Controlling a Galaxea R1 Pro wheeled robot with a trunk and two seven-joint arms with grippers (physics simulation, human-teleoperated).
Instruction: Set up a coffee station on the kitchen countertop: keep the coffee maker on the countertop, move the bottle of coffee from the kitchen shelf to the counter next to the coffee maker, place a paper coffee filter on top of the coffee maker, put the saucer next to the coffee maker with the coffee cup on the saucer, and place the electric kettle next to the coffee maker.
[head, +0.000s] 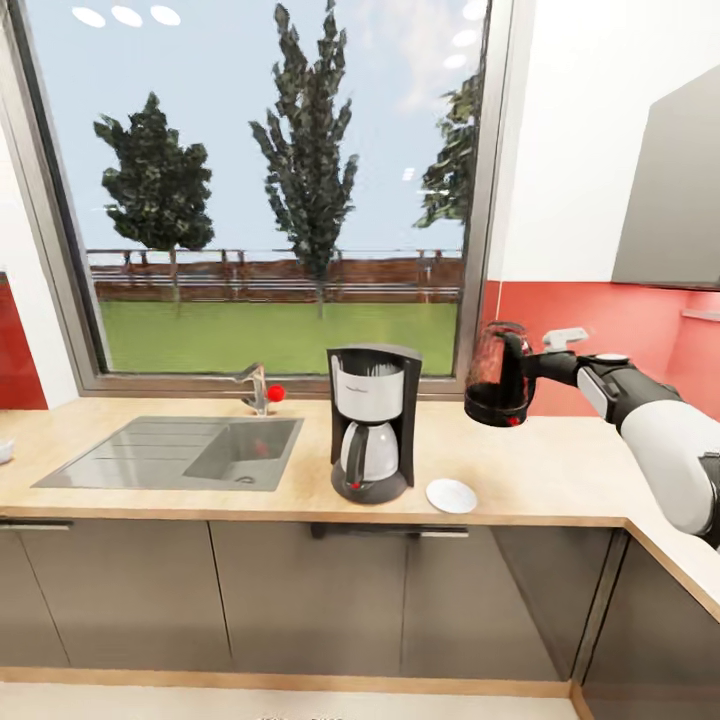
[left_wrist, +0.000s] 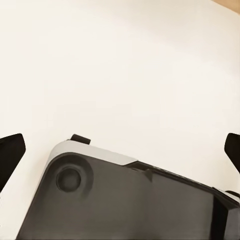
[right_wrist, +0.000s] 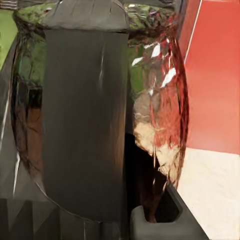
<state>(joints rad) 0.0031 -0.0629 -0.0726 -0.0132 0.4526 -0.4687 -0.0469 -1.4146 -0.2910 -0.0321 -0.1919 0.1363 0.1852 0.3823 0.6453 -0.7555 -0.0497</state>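
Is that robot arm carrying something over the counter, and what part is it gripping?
Yes: the right gripper holds the kettle by its black handle, in the air above the countertop. The left gripper holds nothing.

Your work surface: the long light beige wood-look countertop over grey cabinets.

You have the tall black-and-white coffee maker with its clear glass carafe standing upright near the front edge, the small flat round white saucer lying just beside it on the right, apart from it, and the grey inset sink with its silvery tap to the left.
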